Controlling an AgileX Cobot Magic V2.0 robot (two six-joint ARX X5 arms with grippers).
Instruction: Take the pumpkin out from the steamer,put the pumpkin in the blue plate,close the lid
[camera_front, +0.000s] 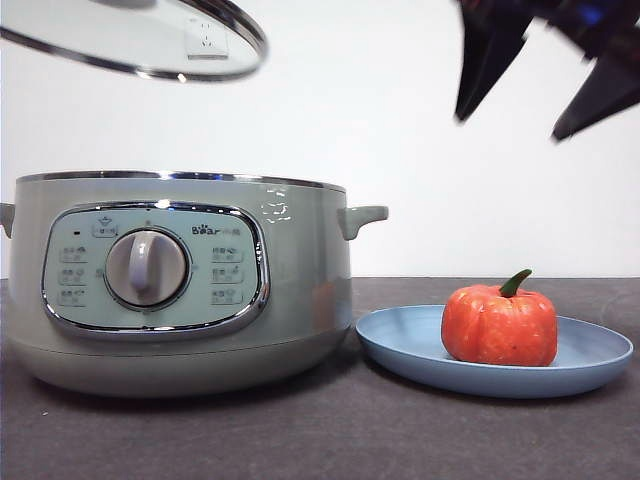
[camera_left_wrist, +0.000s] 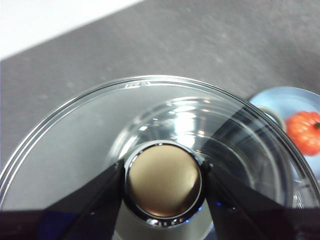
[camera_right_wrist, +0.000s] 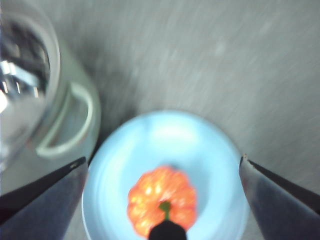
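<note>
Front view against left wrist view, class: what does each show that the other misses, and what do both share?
Only the front view shows the steamer's control panel and dial and the right gripper, open above the blue plate. Only the left wrist view shows the left gripper shut on the lid's knob. Both show the lid held up in the air and the pumpkin on the plate.

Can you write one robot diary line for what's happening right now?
pumpkin: on blue plate | lid: held above pot by left claw | right claw: open above pumpkin
</note>
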